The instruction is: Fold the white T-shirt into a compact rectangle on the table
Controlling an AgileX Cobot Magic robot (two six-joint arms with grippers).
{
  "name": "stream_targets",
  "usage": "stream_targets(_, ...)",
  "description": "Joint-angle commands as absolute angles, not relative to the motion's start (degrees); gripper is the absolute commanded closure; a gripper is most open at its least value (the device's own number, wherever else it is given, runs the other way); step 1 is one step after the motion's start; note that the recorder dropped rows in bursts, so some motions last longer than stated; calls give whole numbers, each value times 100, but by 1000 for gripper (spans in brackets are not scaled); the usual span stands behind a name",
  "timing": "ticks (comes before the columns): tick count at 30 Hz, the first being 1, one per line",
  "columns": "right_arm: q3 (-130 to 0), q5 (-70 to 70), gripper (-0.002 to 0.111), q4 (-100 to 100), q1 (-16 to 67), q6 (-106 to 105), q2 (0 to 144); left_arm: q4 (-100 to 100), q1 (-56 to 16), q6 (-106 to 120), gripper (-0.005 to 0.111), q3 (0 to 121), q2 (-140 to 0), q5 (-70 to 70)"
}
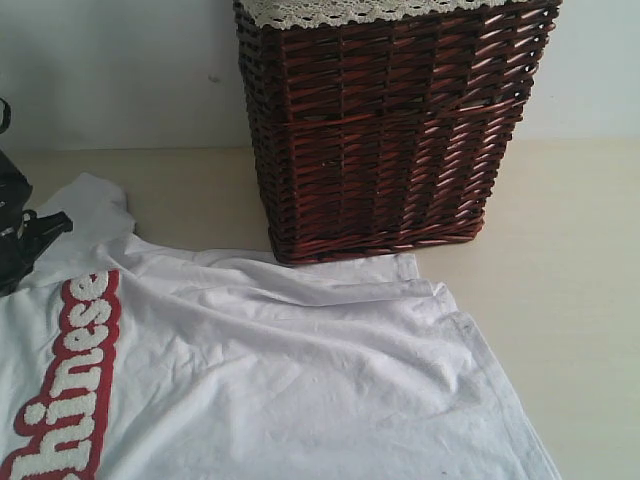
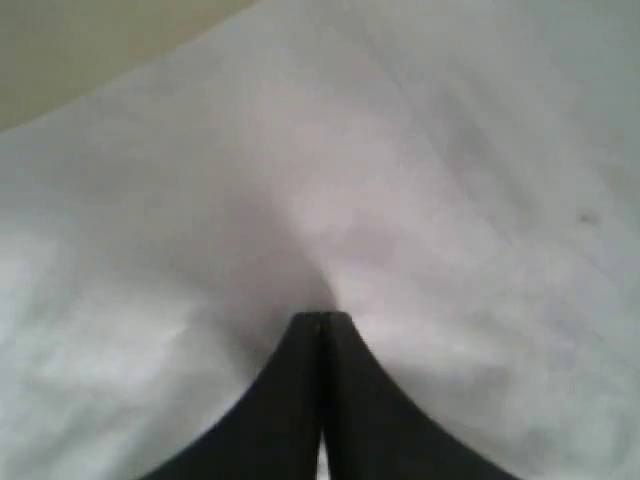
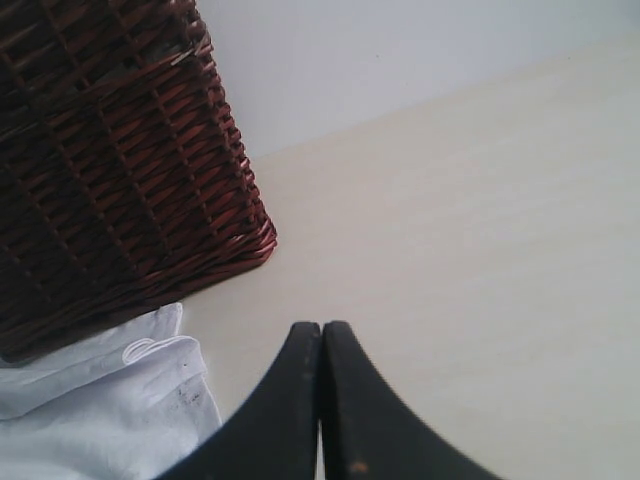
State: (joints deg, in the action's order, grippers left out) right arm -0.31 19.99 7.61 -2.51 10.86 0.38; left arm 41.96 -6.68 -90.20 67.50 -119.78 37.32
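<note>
Item: white T-shirt (image 1: 300,380), spread wrinkled and unfolded on the bench (image 1: 570,250), its far edge touching the wicker basket (image 1: 380,130).

Step, as judged: first fold not yet made. The next move calls for opened jaws and a hold on a sleeve or hem.

Left gripper (image 2: 320,318): jaws together, tips at a pucker of cloth (whether any is pinched cannot be told).

Right gripper (image 3: 321,325): jaws together, nothing held, over bare bench.

Views: only the exterior shows the red lettering. It omits the right gripper, which its wrist view places near the basket's corner.
</note>
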Motion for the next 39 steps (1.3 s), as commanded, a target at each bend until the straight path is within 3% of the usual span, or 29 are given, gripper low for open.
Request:
stream_targets(1,0,1925,108,744,-269,1064,0,3966,-691,-9289,106,6659,-11465,5452)
stream_targets(6,0,1925,108,744,-269,1064,0,3909,-691,-9533,106,6659,-10669,6090)
stream_targets(15,0,1925,108,744,-269,1064,0,5245,-691,-8583,106,6329,-8194,4542)
stream_targets(22,0,1925,108,744,-269,1064,0,9477,-649,-8600,106,4466,-6023,3375)
stream_targets(33,0,1952,108,744,-269,1064,0,9507,-572,-8597,104,1574,-3716,2666)
stream_targets(39,0,1962,108,744,-269,1064,0,9689,-572,-8955,104,725,-1806,2404)
